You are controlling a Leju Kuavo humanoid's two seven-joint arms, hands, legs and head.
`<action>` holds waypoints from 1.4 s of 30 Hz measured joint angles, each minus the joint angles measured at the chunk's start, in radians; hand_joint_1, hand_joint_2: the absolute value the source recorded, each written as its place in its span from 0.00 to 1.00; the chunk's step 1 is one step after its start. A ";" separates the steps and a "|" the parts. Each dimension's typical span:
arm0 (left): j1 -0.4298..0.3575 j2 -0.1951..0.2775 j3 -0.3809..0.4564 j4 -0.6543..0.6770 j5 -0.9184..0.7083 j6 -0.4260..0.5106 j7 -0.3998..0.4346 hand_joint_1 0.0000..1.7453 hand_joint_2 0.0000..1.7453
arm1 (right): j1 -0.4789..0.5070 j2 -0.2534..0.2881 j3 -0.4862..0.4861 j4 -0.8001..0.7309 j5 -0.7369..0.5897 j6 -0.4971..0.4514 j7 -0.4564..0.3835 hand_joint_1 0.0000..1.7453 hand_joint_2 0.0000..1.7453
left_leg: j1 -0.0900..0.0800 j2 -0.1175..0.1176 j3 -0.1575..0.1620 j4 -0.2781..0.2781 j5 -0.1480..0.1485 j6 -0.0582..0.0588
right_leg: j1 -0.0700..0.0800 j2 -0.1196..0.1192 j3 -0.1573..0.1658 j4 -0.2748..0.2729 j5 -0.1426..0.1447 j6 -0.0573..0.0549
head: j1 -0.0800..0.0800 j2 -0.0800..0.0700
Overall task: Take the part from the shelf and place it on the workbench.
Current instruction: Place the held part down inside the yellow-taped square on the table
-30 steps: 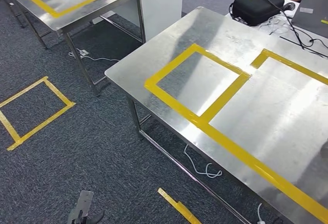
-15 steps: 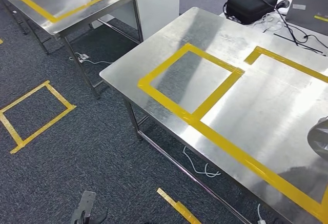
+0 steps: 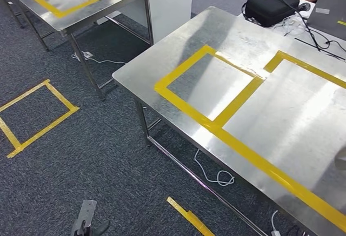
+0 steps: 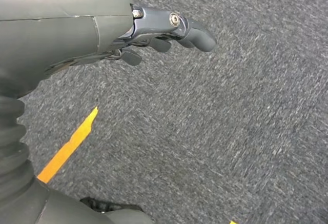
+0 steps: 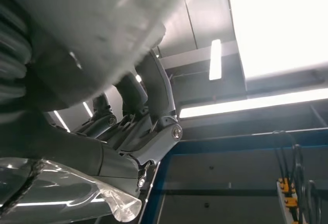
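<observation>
With the right hand (image 5: 131,126) fingers wrapped on the clear-plastic-bagged part (image 5: 69,196) and the left hand (image 4: 162,32) loosely spread, empty, lower it gently onto the steel, yellow-taped table (image 3: 253,112) at frame right.

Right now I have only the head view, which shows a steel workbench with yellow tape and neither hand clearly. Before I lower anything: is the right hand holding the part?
Observer: Yes, it looks so. In the right wrist view, the right hand has its fingers curled, and the part, wrapped in clear crinkled plastic, sits against it.
Operator: Is the left hand carrying anything?
Observer: No. The left hand holds nothing, and its fingers are stretched out.
Operator: What is under it?
Observer: It hangs over grey carpet, with a yellow tape strip on the floor nearby.
</observation>
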 joint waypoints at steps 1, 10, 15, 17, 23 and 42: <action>0.001 0.000 0.000 0.000 0.002 -0.002 0.000 0.00 1.00 | 0.000 0.004 0.005 0.004 0.005 0.000 0.000 1.00 1.00 | -0.001 0.000 0.000 0.000 0.000 0.000 | 0.000 0.000 -0.021 0.042 -0.010 0.002 | 0.000 0.000; 0.003 0.002 0.000 0.000 0.008 -0.020 0.000 0.00 1.00 | -0.028 0.030 0.049 0.035 0.037 -0.002 0.000 1.00 1.00 | -0.007 -0.001 -0.012 0.025 -0.007 -0.023 | 0.003 -0.001 0.115 -0.217 0.109 -0.020 | -0.002 0.000; 0.006 0.008 -0.001 -0.007 0.013 -0.067 0.000 0.00 1.00 | -0.040 0.039 0.064 0.050 0.038 -0.001 0.000 1.00 1.00 | 0.005 -0.001 -0.105 0.246 -0.126 -0.052 | -0.001 -0.002 0.119 -0.219 0.111 -0.036 | -0.009 0.000; 0.011 0.009 -0.001 -0.008 0.016 -0.074 0.000 0.00 1.00 | -0.040 0.043 0.066 0.056 0.038 -0.002 0.000 1.00 1.00 | 0.010 -0.001 -0.136 0.315 -0.140 -0.055 | 0.000 -0.001 0.120 -0.218 0.111 -0.036 | -0.009 0.000; 0.013 0.014 -0.006 -0.017 0.018 -0.069 0.000 0.00 1.00 | -0.039 0.045 0.066 0.069 0.036 -0.002 0.000 0.00 0.00 | 0.008 -0.004 -0.006 0.033 -0.016 -0.039 | 0.003 0.000 0.119 -0.219 0.111 -0.025 | -0.008 0.000; 0.021 0.018 -0.021 -0.023 0.059 -0.012 0.000 0.00 0.00 | -0.074 0.039 0.067 0.147 -0.102 0.166 0.017 0.00 0.00 | 0.001 -0.001 -0.017 0.034 -0.014 -0.033 | 0.007 -0.003 0.126 -0.231 0.114 -0.030 | -0.007 0.000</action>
